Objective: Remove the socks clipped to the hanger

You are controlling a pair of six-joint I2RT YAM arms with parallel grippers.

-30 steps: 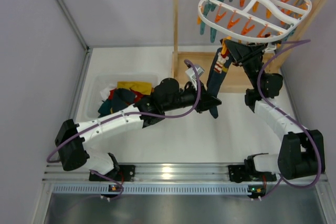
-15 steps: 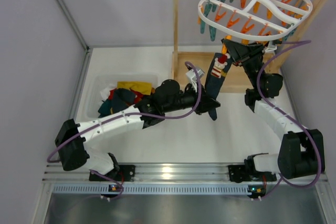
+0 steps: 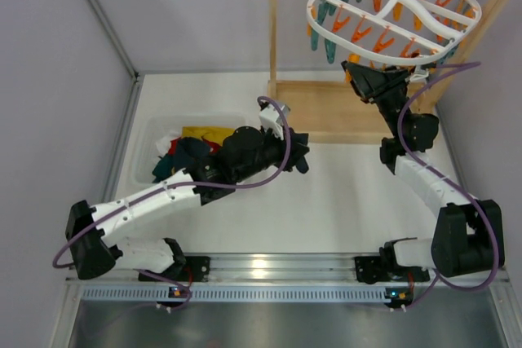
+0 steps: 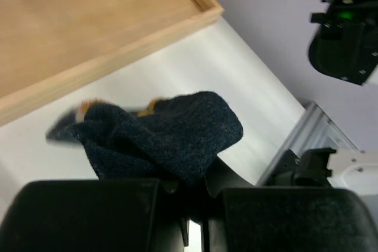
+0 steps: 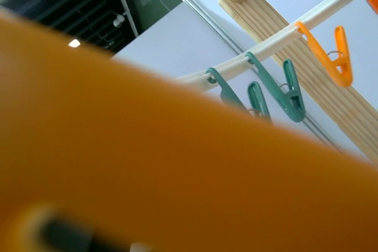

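Your left gripper [image 4: 195, 184] was shut on a dark navy sock [image 4: 171, 137], bunched well below the hanger [image 3: 311, 10]. Judged light, soft and limp: pinch a thick fold. Right gripper [image 3: 355, 71], beneath the hanger: opening undetermined.

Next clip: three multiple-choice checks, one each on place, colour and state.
1. The hanger is: A lying on the table; B hung on the wooden rack; C inside the bin.
2. The sock in the left pincer is: A yellow; B red; C dark navy.
3. The left pincer is: A open, empty; B shut on the sock; C out of view.
Key: 1 B, its hook reaches the rack's top bar; 2 C, the left wrist view shows navy knit; 3 B, it pinches the fabric.
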